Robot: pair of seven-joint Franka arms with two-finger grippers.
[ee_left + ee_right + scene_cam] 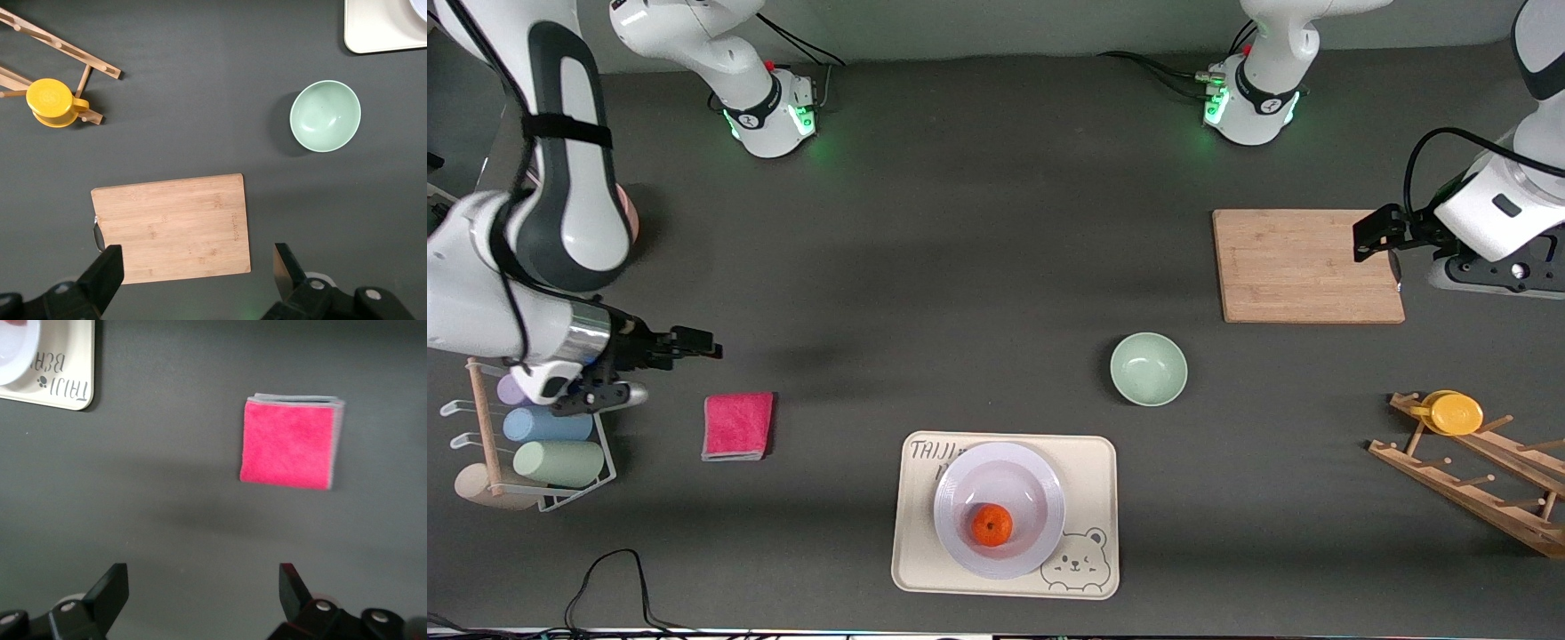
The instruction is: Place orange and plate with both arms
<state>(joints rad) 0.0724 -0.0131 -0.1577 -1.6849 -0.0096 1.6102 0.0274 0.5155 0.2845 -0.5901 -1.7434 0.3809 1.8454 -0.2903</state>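
The cream bear tray [1089, 462] carries the plate [960, 524], and the orange [991, 524] sits loose inside it (round, free to roll). Lifting the plate off level could likely spill it. The left gripper [197, 270] hangs spread over the cutting board [173, 223]; the right gripper [200, 587] hovers spread near the pink cloth [288, 443], both empty.
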